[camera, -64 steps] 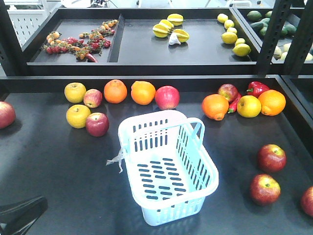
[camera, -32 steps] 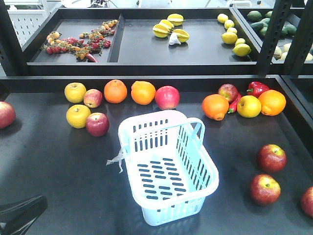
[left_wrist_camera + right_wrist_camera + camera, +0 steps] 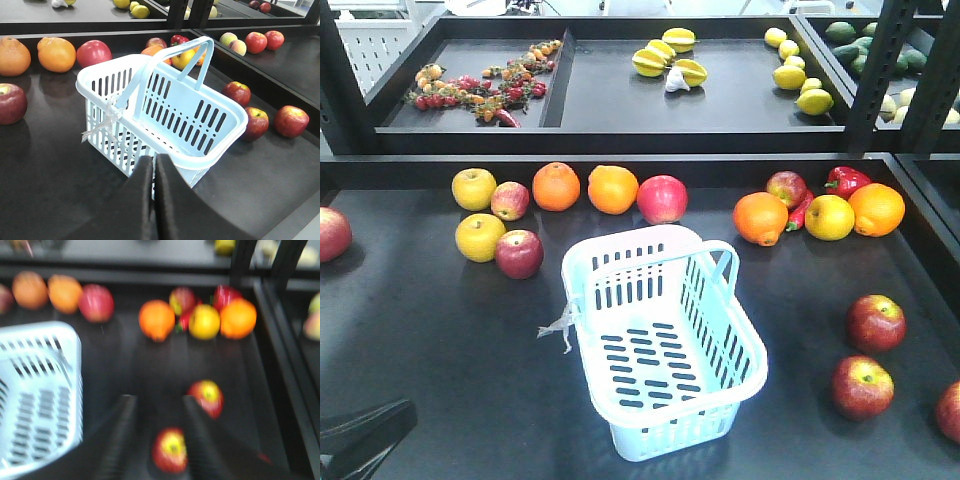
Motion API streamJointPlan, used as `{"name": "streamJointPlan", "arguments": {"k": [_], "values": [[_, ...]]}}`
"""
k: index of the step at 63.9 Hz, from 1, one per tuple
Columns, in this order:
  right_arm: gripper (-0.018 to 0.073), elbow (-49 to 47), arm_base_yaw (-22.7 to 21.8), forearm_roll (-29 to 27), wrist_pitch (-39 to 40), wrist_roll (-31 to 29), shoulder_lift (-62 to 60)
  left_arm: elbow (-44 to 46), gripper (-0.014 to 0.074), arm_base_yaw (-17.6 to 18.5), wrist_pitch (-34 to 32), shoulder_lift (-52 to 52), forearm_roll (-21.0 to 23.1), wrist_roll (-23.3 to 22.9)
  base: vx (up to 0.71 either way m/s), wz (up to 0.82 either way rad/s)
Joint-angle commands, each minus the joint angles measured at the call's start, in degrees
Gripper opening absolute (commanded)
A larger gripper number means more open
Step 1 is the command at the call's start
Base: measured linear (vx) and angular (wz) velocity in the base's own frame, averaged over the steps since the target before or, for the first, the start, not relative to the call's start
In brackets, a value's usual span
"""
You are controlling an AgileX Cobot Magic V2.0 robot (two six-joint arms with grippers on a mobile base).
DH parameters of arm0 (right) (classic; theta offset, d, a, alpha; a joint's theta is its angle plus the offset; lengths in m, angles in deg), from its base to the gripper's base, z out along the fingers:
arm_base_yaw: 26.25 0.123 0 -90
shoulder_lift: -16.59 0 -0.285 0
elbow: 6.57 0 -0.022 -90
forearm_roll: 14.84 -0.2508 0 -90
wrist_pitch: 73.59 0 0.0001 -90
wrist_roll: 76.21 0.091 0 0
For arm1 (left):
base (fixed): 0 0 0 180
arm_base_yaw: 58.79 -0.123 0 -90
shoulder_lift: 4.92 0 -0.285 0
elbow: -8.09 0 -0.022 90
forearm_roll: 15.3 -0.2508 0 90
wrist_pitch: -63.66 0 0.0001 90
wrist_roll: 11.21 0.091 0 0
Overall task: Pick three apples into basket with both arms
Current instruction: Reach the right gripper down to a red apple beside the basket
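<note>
Currently 5 apples lie right of the basket.

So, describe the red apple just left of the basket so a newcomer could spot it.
Find the pale blue basket on the near shelf. Left of its far corner, the apple is the darkest red fruit there, nearest the basket, right beside a yellow apple.

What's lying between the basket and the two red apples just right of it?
Nothing. The front-facing view shows only bare black tabletop between the basket and those apples, the farther red apple and the nearer red apple.
</note>
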Motion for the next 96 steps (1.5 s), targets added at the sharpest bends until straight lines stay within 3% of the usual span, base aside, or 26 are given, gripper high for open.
{"name": "streamJointPlan", "arguments": {"k": [1, 5, 9, 18, 36, 45, 61, 71, 96], "values": [[0.0510, -1.90, -0.41, 3.77, 4.13, -0.67, 4.90, 1.43, -0.0008, -0.06, -3.29, -0.10, 0.80, -0.51, 0.00, 0.00], [0.0650, -1.85, -0.41, 6.16, 5.05, -0.01, 7.79, 1.43, -0.0008, -0.06, -2.99, -0.10, 0.80, -0.51, 0.00, 0.00], [0.0730, -1.57, -0.41, 6.04, 4.72, 0.31, 9.83, 1.43, -0.0008, -0.06, -2.52, -0.10, 0.80, -0.51, 0.00, 0.00], [0.0719, -2.66, -0.41, 6.13, 3.34, 0.66, 14.95, 1.43, -0.0008, -0.06, -2.14, -0.10, 0.80, -0.51, 0.00, 0.00], [0.0693, -16.29, -0.45, 5.99, -12.08, 2.71, 34.22, 1.43, -0.0008, -0.06, -2.14, -0.10, 0.80, -0.51, 0.00, 0.00], [0.0687, -20.96, -0.45, 5.44, -14.58, 2.98, 43.75, 1.43, -0.0008, -0.06, -2.14, -0.10, 0.80, -0.46, 0.00, 0.00], [0.0680, -23.33, -3.48, 1.93, -15.48, 3.30, 55.35, 1.43, -0.0008, -0.06, -2.14, -0.10, 0.80, -0.46, 0.00, 0.00], [0.0669, -23.33, -6.17, -5.64, -14.68, -3.43, 59.35, 1.43, -0.0008, -0.06, -2.14, -0.10, 0.80, -0.46, 0.00, 0.00], [0.0656, -23.33, -6.18, -4.58, -12.35, -1.70, 66.51, 1.43, -0.0008, -0.06, -2.19, -0.10, 0.80, -0.40, 0.00, 0.00]]}}
